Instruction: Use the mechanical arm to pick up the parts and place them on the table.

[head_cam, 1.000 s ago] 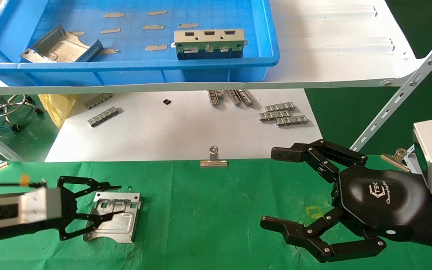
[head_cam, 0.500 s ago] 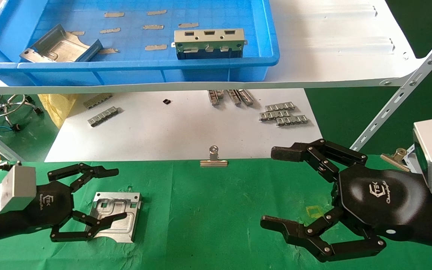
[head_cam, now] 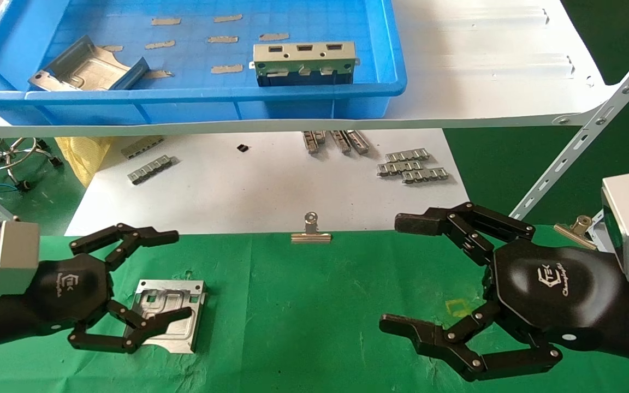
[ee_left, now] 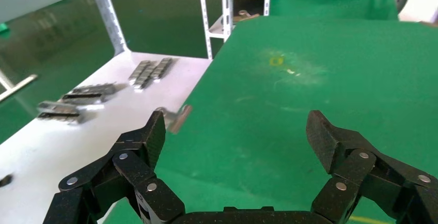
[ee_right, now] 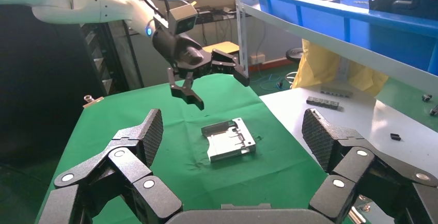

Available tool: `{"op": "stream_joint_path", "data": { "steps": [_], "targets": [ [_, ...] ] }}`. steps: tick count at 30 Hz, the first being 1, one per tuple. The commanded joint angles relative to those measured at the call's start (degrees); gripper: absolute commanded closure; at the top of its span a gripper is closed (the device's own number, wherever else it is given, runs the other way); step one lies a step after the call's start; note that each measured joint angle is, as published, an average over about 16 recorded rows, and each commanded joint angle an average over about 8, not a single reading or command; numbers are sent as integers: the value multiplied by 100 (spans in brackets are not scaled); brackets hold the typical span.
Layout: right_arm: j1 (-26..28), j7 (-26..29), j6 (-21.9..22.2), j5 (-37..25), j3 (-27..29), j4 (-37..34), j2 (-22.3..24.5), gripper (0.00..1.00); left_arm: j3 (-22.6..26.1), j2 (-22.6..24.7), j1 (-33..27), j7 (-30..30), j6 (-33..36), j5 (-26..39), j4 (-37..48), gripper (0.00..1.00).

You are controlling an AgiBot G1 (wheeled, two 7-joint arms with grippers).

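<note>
On the green table (head_cam: 303, 305), toward the robot's left side, one silvery part (head_cam: 168, 312) lay flat, so at least one placement looked finished. The left gripper (head_cam: 181, 275) hung above it with its black fingers spread open and holding nothing; the right wrist view showed that hand clear of the part, with a gap between them. The right gripper (head_cam: 388, 275) hovered over the right side of the table, well apart from the part, its fingers also spread wide and empty.

Work seemed to remain. Up on the white shelf board (head_cam: 489, 71), a blue bin (head_cam: 216, 101) held two more metal parts: a bracket (head_cam: 88, 68) leaning at its left end and a second bracket (head_cam: 304, 63) standing on edge near its right end. By this judgement the task was roughly a third done.

For room to move, the middle of the green cloth between the two hands lay bare. A binder clip (head_cam: 310, 232) sat at the table's far edge, where a white sheet (head_cam: 260, 185) with small grey strips (head_cam: 413, 166) began. The shelf edge overhung that sheet, and a slanted metal brace (head_cam: 593, 131) ran down just beyond the right hand, so any reach up to the bin would need to clear the shelf lip and the bin's front wall.
</note>
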Motion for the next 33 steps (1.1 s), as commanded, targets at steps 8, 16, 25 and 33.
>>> {"op": "stream_joint_path", "data": {
  "steps": [8,16,25,33],
  "targets": [
    [0,0,0,0,0,0,0,0,-557,39,204,-582,80,148,-478,0],
    [0,0,0,0,0,0,0,0,-1051,74,385,-1097,151,279,-901,0],
    [0,0,0,0,0,0,0,0,-1605,114,588,-1676,230,426,-1376,0],
    [0,0,0,0,0,0,0,0,-2099,148,770,-2192,301,558,-1799,0]
  ]
}}
